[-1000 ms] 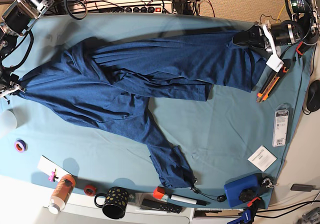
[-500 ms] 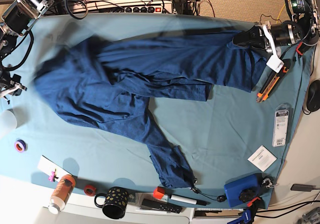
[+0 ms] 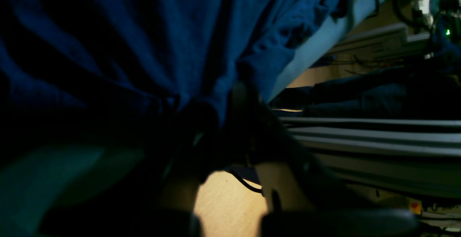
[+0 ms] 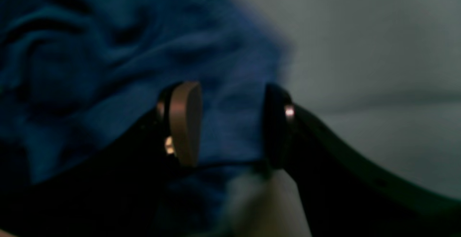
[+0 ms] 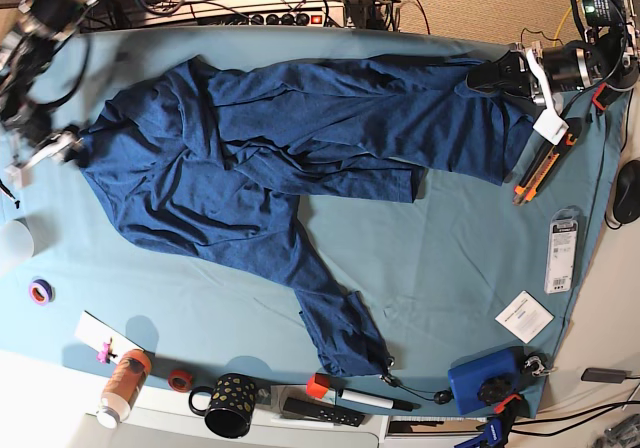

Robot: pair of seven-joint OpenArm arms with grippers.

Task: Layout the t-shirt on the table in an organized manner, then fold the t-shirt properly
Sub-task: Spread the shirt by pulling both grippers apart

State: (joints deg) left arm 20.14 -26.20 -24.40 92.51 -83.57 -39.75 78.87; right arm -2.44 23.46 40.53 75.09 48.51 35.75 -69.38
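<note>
Dark blue, the t-shirt (image 5: 270,168) sprawls wrinkled across the table (image 5: 450,238). We see our left gripper (image 5: 500,72) clamped on the t-shirt's edge at the table's far corner. Our right gripper (image 4: 230,125) stands parted over the t-shirt's opposite end.

Navy heathered t-shirt (image 5: 300,168); light teal table (image 5: 450,248); black gold-dotted mug (image 5: 230,404); orange cutter (image 5: 540,173).
</note>
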